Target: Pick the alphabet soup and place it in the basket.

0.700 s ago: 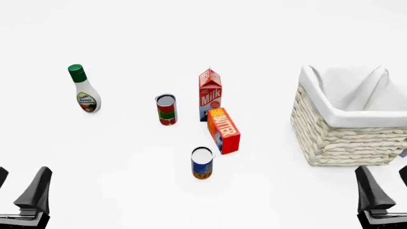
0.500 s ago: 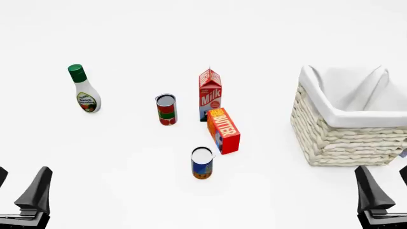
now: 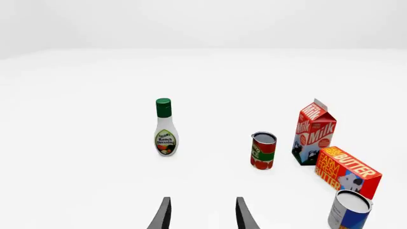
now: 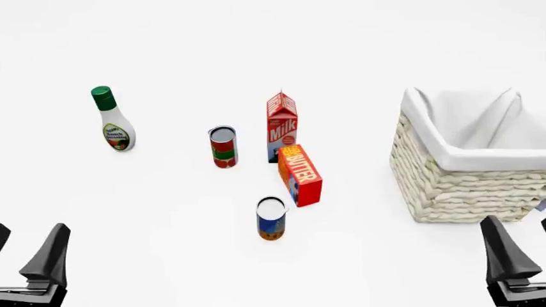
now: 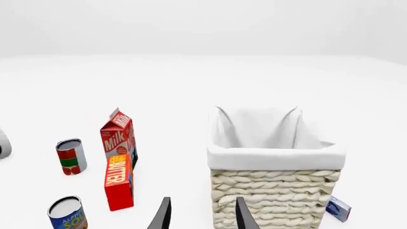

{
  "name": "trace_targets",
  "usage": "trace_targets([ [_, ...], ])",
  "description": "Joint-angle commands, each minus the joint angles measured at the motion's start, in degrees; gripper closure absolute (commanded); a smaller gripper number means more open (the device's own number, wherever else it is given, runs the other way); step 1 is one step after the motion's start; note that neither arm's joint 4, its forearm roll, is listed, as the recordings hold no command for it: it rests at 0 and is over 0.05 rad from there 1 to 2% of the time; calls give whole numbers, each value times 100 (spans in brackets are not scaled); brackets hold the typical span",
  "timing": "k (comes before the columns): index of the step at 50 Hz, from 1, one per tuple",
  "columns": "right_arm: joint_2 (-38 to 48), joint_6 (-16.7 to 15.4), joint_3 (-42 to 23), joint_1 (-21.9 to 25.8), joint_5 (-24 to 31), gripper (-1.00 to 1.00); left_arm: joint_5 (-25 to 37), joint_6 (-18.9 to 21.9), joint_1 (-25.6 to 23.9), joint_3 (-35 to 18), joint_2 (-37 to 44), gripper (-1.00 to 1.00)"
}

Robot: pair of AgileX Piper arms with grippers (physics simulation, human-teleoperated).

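The alphabet soup [image 4: 271, 219] is a small upright can with a silver top and a blue label turning orange; it stands near the table's middle front, just in front of the butter box. It also shows in the wrist views as the alphabet soup [image 3: 349, 210] and the alphabet soup [image 5: 66, 213]. At the right stands the basket [image 4: 465, 173], cream wicker with a white cloth lining, seen close as the basket [image 5: 273, 191]. My left gripper [image 4: 25, 252] hangs open at the front left, far from the can. At the front right, just before the basket, my right gripper [image 4: 525, 246] is open and holds nothing.
A ranch dressing bottle [image 4: 112, 121] stands at the back left. A red-and-green can [image 4: 224, 147], a milk carton [image 4: 282, 125] and an orange butter box [image 4: 300, 174] cluster behind the soup. A small blue-and-white box [image 5: 338, 209] lies by the basket's foot.
My right gripper has shifted slightly to the right in the front view. The left gripper and all objects stay where they were.
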Motion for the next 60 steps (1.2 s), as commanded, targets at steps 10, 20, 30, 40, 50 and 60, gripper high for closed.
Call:
trace_targets([
  [10, -40, -153, -745, 711, 473, -100, 0, 0, 0, 0, 0, -100],
  [20, 10, -252, -1066, 1238, 610, -100, 0, 0, 0, 0, 0, -100],
  [30, 387, -290, -1113, 1734, 274, -100, 0, 0, 0, 0, 0, -100],
  [40, 915, -310, -1049, 2188, -268, -100, 0, 0, 0, 0, 0, -100],
  [50, 1552, -348, -1047, 2629, -893, -100, 0, 0, 0, 0, 0, -100],
  [60, 2152, -440, -1165, 2995, -1368, -100, 0, 0, 0, 0, 0, -100],
])
